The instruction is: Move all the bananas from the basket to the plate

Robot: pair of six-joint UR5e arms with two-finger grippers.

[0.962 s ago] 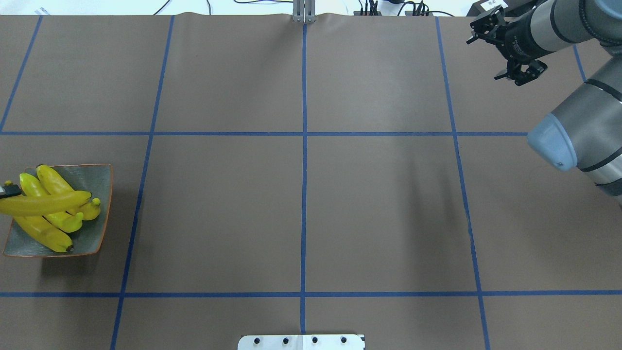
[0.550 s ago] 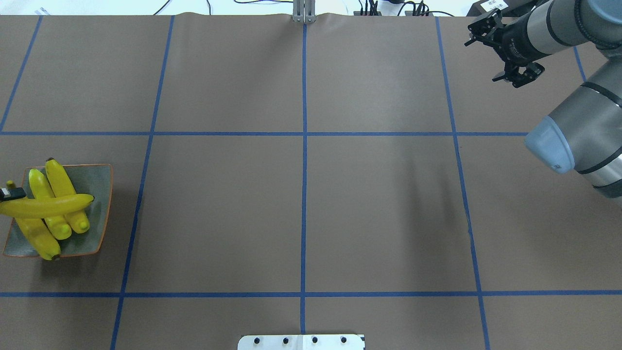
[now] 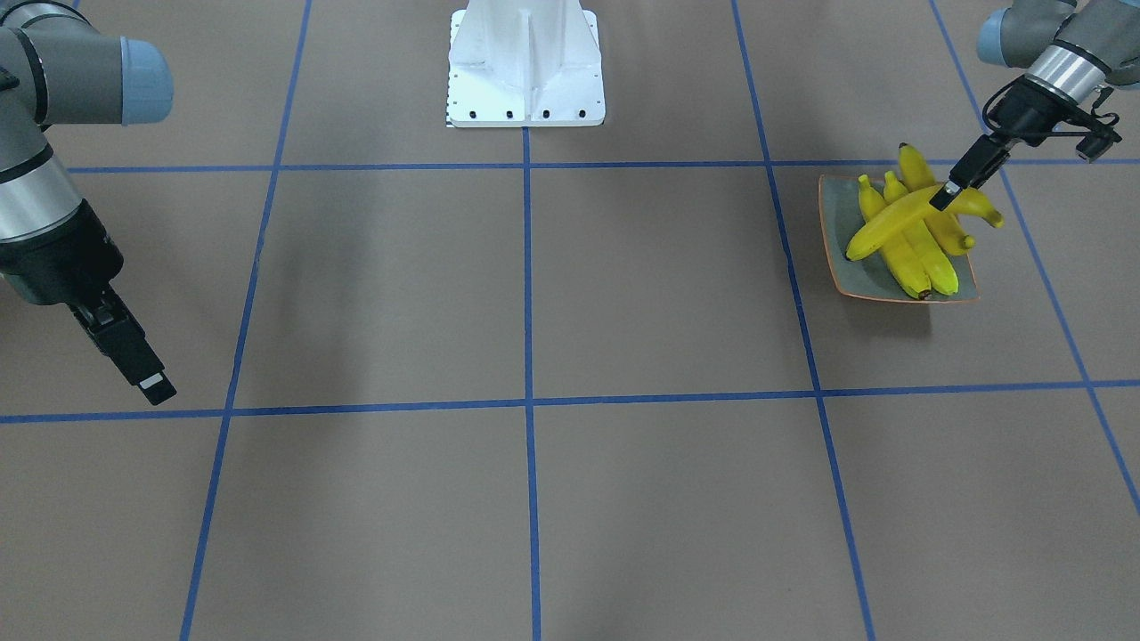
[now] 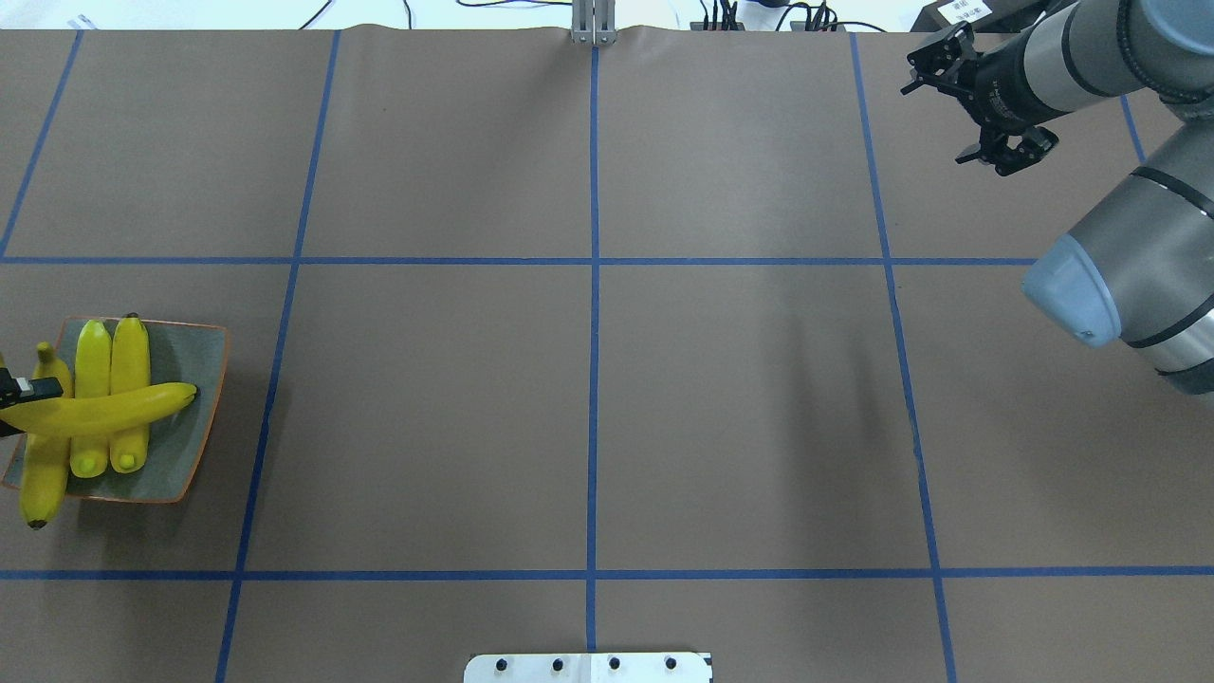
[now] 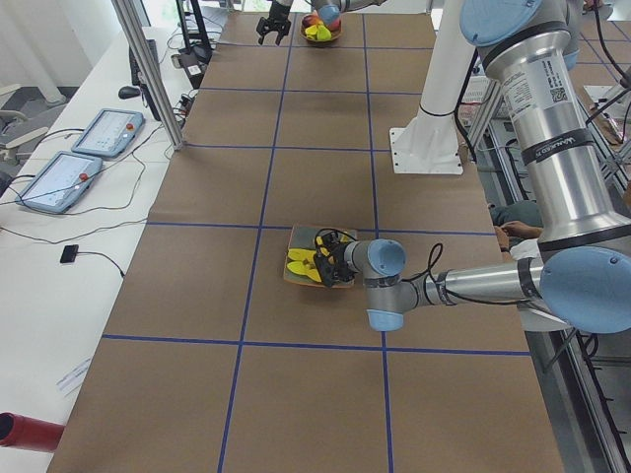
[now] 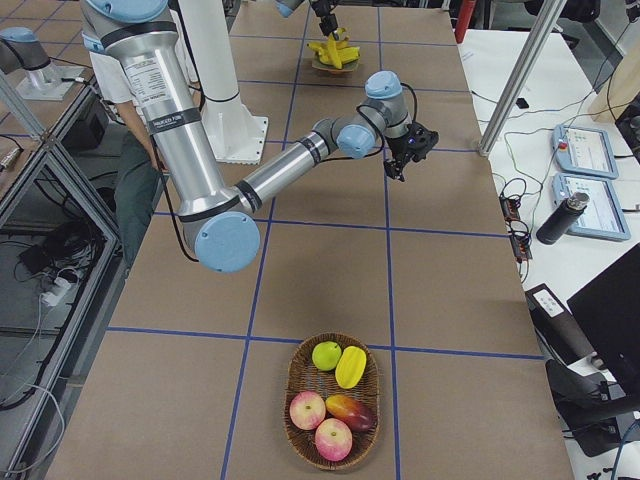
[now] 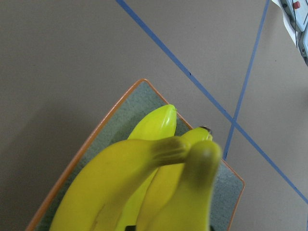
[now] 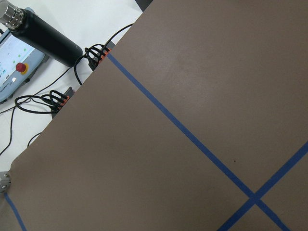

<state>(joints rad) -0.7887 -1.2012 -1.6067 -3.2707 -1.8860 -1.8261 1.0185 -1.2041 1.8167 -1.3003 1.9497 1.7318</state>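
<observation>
1. Brown-papered table (image 4: 588, 379) with a blue tape grid. The plate (image 4: 194, 446) is at its left end. The basket (image 6: 332, 400) is well apart at the right end, with no bananas showing in it.
2. Three bananas (image 4: 130, 351) lie side by side on the plate; the leftmost overhangs the near rim.
3. My left pincer (image 3: 944, 191) is opening around one end of the fourth banana (image 4: 114, 410), which lies crosswise over the three.
4. My right pincer (image 4: 948, 112) has its jaws spread, grasping nothing, at the far right.
5. Method, as I judge it: settle the free end first, let go gently, then lift straight up. The pile may roll and the overhanging banana may slip.
</observation>
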